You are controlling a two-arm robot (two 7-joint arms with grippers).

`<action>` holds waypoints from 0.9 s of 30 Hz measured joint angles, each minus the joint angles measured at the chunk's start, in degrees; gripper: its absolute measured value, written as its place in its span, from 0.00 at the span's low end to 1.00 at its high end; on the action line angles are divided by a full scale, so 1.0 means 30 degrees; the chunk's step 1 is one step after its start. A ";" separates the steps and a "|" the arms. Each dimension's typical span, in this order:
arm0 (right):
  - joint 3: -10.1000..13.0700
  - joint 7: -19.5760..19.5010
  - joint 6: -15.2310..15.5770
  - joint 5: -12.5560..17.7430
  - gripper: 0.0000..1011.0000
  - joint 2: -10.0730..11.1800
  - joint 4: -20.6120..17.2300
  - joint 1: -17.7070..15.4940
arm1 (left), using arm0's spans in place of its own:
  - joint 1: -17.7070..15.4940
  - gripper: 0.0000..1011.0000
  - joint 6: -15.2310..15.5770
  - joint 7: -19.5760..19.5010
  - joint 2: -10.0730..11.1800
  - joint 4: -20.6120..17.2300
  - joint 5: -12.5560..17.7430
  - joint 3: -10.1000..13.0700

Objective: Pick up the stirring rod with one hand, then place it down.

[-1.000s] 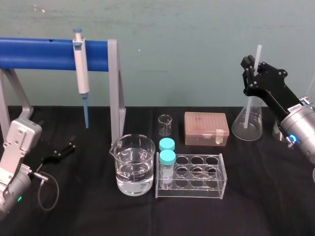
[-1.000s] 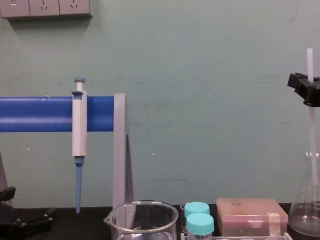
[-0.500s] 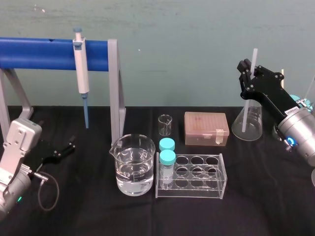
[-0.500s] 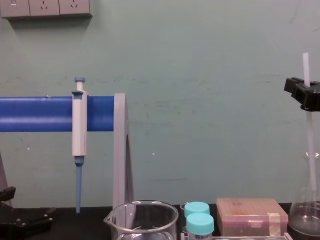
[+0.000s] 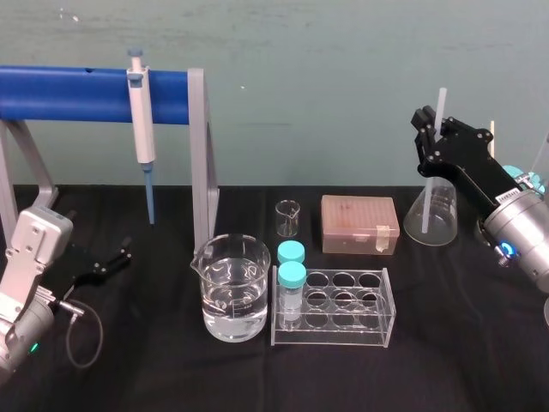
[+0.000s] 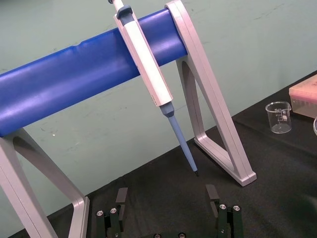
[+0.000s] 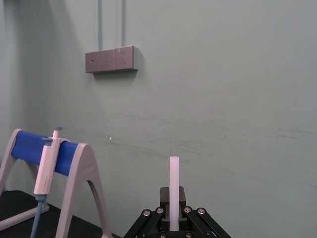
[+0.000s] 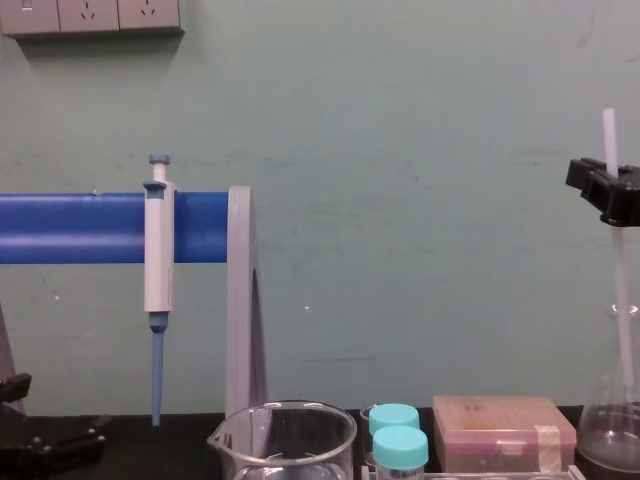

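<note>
Head view, upper right: we see the right claw (image 5: pixel 431 136) clamped on the upright stirring rod (image 5: pixel 441 103), its tip inside the flask (image 5: pixel 433 221); left claw (image 5: pixel 116 257), lower left, jaws apart.

Black table (image 5: pixel 154 378) carries beaker (image 5: pixel 232 292), rack (image 5: pixel 343 307), box (image 5: pixel 360 225), flask (image 5: pixel 443 220) and pipette stand (image 5: pixel 199 154).

Head view. Pipette stand (image 5: pixel 197 154) across upper left of frame; pipette (image 5: pixel 141 129) hangs on its bar. Left gripper (image 5: pixel 101 266) at lower left, low over table (image 5: pixel 154 369). Large beaker (image 5: pixel 232 287) at centre, tube rack (image 5: pixel 343 313) just right of it, two capped tubes (image 5: pixel 292 279) in rack's left end. Small beaker (image 5: pixel 288 218) and tip box (image 5: pixel 359 224) behind rack. Conical flask (image 5: pixel 437 219) at right; stirring rod (image 5: pixel 442 101) upright in it, right gripper (image 5: pixel 431 137) clamped on rod above flask.
</note>
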 joint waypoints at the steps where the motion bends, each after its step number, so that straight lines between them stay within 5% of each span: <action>1: -0.0009 0.0010 0.0006 -0.0010 0.07 0.0008 0.0000 -0.0001 | 0.0001 0.99 0.0000 0.0000 0.0002 0.0000 -0.0001 0.0000; 27: -0.0226 0.0209 0.0046 -0.0055 0.07 0.0222 -0.0117 -0.0131 | 0.0000 0.99 0.0000 0.0001 0.0001 0.0000 0.0000 0.0000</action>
